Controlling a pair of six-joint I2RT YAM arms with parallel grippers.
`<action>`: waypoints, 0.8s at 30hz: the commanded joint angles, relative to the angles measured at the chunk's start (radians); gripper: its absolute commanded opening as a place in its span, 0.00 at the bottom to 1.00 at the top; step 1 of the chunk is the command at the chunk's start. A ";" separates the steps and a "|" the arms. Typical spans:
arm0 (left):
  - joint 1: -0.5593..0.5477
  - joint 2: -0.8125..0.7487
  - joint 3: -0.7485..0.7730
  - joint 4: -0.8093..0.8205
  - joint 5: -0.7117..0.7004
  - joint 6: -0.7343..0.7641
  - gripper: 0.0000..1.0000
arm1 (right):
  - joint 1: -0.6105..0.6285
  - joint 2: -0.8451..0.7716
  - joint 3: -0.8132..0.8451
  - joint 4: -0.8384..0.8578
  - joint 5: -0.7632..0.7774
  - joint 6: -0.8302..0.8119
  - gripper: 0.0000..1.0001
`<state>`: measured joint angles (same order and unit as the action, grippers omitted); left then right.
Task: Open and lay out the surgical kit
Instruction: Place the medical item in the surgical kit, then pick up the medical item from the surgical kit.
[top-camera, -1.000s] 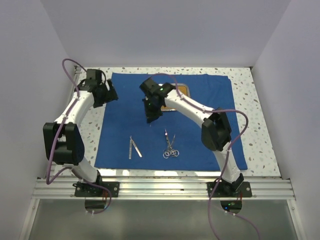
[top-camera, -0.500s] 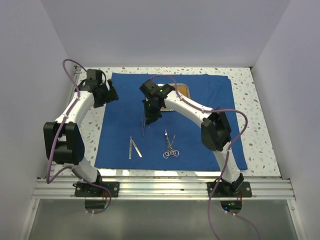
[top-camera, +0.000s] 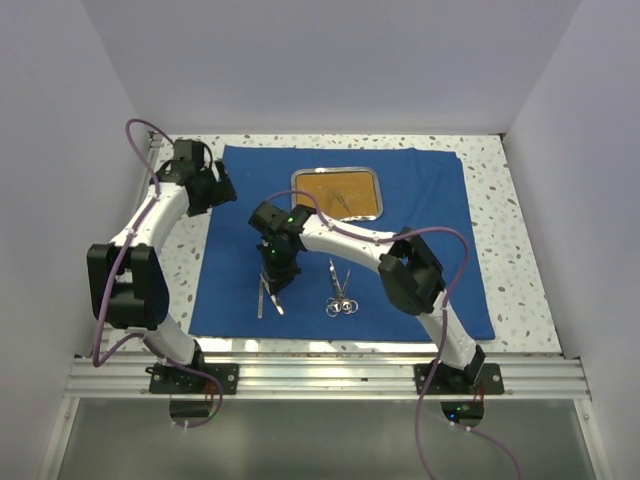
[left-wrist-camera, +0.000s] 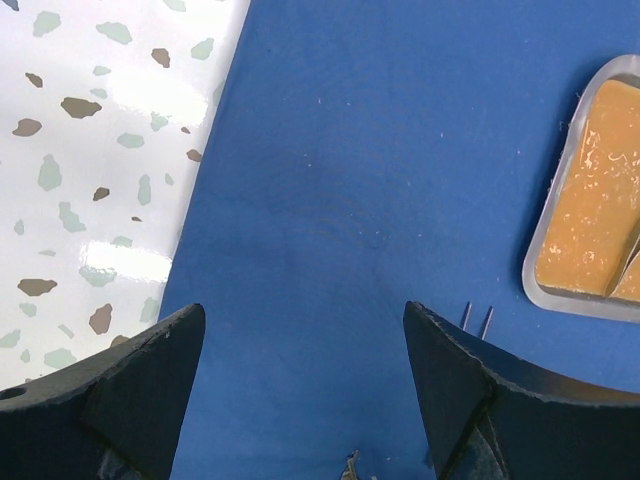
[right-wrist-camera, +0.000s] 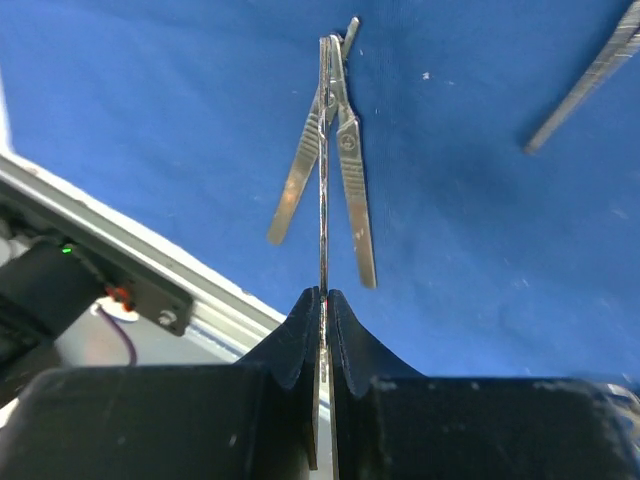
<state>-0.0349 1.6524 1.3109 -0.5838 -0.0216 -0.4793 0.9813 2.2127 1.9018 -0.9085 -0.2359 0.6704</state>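
My left arm folds at the elbow and reaches toward the far left, left gripper (left-wrist-camera: 300, 340) tipped downward, jaws spread wide apart. My right arm stretches low across to the left, right gripper (right-wrist-camera: 322, 295) angled down, fingers (right-wrist-camera: 298, 325) pinched tight on a thin silver instrument (right-wrist-camera: 323, 230)

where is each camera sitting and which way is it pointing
Top external: above and behind the robot, looking down on the blue cloth; left arm and right arm show.
Left wrist: looks down at cloth and terrazzo table; open left pincer at bottom.
Right wrist: looks down past the right pincer, shut on a thin silver instrument, at two scalpel handles.
Shared: tray in top and left wrist; scalpel handles in top and right wrist.
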 joint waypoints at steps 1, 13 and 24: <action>0.006 0.012 0.047 0.039 -0.015 -0.008 0.84 | 0.006 0.031 -0.023 0.036 -0.071 0.000 0.00; -0.005 0.021 0.051 0.053 0.003 -0.007 0.84 | 0.016 0.004 0.143 -0.119 0.027 -0.089 0.71; -0.342 0.061 0.073 0.009 -0.083 -0.087 0.84 | -0.202 -0.270 0.074 -0.274 0.283 -0.181 0.73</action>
<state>-0.3016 1.6917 1.3746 -0.5804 -0.0856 -0.5106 0.8776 2.0800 2.0411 -1.1034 -0.0719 0.5491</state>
